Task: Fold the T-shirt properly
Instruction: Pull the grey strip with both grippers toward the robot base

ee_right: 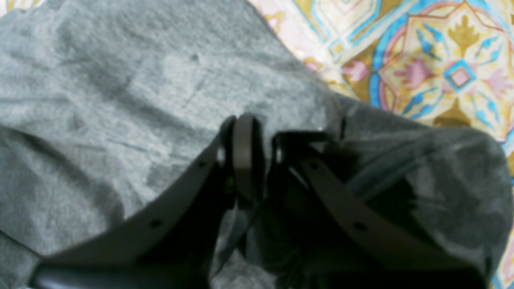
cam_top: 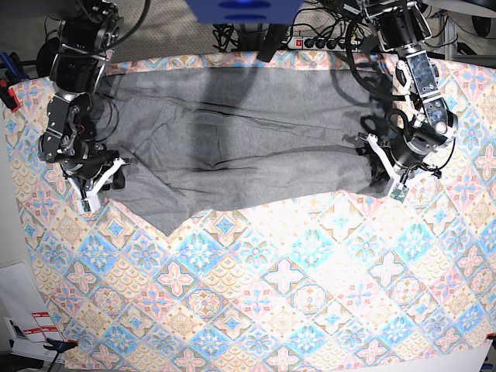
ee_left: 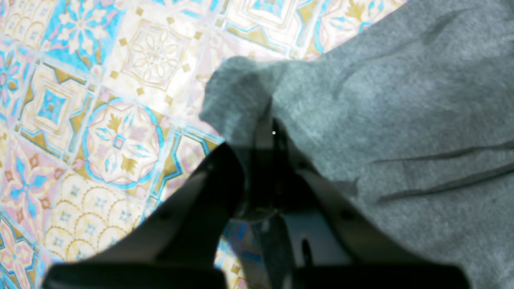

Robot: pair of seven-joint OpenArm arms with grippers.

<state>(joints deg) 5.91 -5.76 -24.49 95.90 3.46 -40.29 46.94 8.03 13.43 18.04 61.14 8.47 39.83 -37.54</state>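
The grey T-shirt [cam_top: 232, 139] lies spread wide across the far half of the table, with a pointed flap hanging toward the front left. My left gripper [cam_top: 370, 159] is at the shirt's right edge. In the left wrist view the left gripper [ee_left: 269, 124] is shut on a raised fold of the T-shirt [ee_left: 401, 120]. My right gripper [cam_top: 116, 172] is at the shirt's left edge. In the right wrist view the right gripper [ee_right: 261, 132] is closing on bunched fabric of the T-shirt [ee_right: 120, 100], which drapes over its right finger.
A colourful tile-patterned cloth [cam_top: 294, 287] covers the table under the shirt. A blue object shows at the top of the base view. White papers [cam_top: 27, 310] sit at the front left corner.
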